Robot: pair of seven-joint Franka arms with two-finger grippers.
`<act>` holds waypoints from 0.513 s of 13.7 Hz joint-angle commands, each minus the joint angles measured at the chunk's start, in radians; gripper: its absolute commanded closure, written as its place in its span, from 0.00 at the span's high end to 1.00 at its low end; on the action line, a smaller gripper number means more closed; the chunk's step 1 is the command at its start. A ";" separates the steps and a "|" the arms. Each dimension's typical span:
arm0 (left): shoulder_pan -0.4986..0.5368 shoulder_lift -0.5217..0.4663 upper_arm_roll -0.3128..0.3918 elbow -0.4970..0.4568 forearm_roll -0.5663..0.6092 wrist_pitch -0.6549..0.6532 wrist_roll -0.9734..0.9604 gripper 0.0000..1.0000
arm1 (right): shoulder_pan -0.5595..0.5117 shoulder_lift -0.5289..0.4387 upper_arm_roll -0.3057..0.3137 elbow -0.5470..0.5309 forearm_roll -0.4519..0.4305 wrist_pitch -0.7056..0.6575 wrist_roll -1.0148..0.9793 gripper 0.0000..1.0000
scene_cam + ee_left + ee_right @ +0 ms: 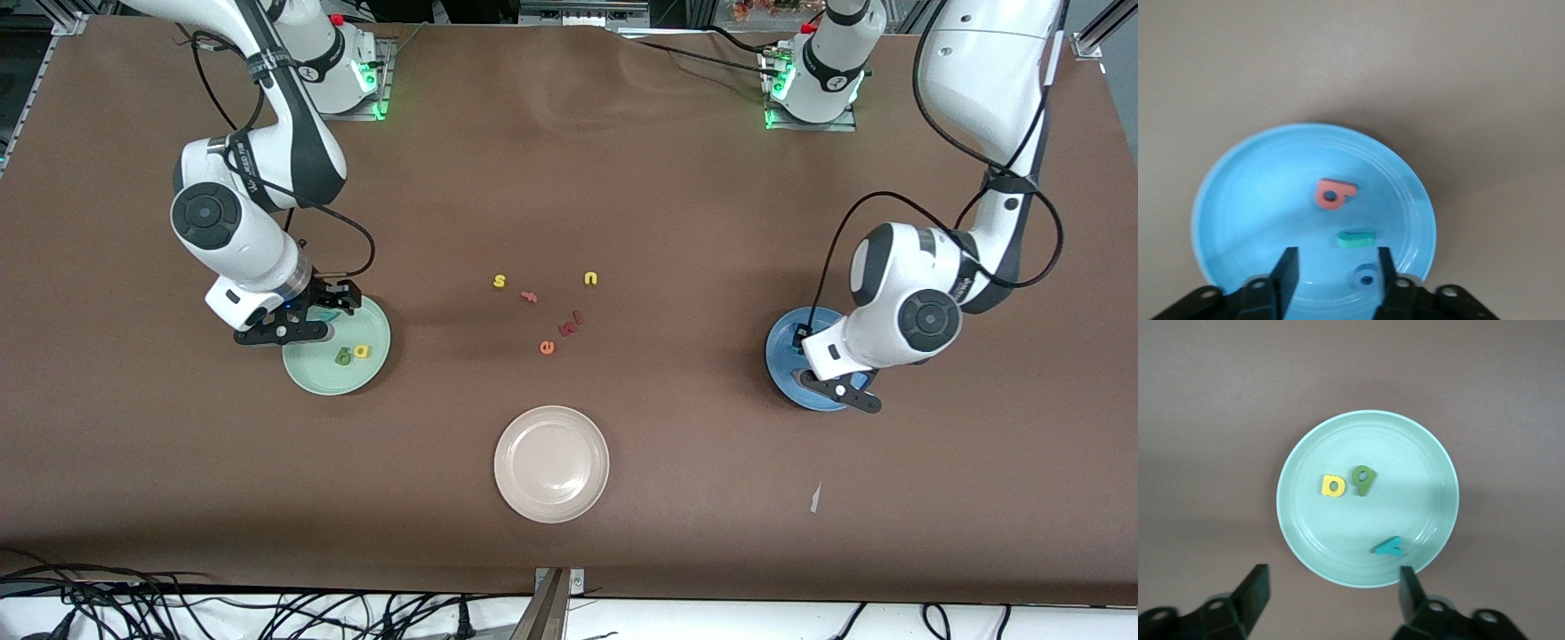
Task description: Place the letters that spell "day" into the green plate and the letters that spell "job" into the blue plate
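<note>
Teal "y" point(1390, 548) under right claw point(1333, 593)

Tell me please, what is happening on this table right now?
Two robot arms sort toy letters. The right gripper hangs open over the green plate, which holds d, a, y. The left gripper, open, is over the blue plate holding b, j, o. Both words look finished.

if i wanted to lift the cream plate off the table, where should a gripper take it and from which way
Probably by the rim. The cream-white plate sits flat and upright on the table, wider than the open jaws seen in both wrist views, so spanning it looks unlikely. Come down from above with one finger inside the raised lip and one outside. Nothing stands beside it, so any point of the rim looks reachable.
</note>
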 commanded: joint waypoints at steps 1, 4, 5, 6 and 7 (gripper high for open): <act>0.026 -0.029 -0.008 0.165 0.022 -0.202 0.009 1.00 | -0.003 -0.025 0.006 0.123 0.008 -0.151 0.048 1.00; 0.028 -0.073 0.015 0.270 0.022 -0.351 0.003 1.00 | -0.005 -0.026 0.006 0.290 0.008 -0.315 0.053 1.00; 0.028 -0.109 0.015 0.267 0.022 -0.366 -0.015 1.00 | -0.005 -0.028 0.006 0.341 0.008 -0.375 0.051 1.00; 0.038 -0.133 0.015 0.268 0.022 -0.388 -0.046 1.00 | -0.005 -0.029 0.004 0.384 0.007 -0.430 0.047 1.00; 0.040 -0.159 0.015 0.273 0.022 -0.408 -0.063 1.00 | -0.008 -0.037 0.004 0.427 0.007 -0.487 0.044 1.00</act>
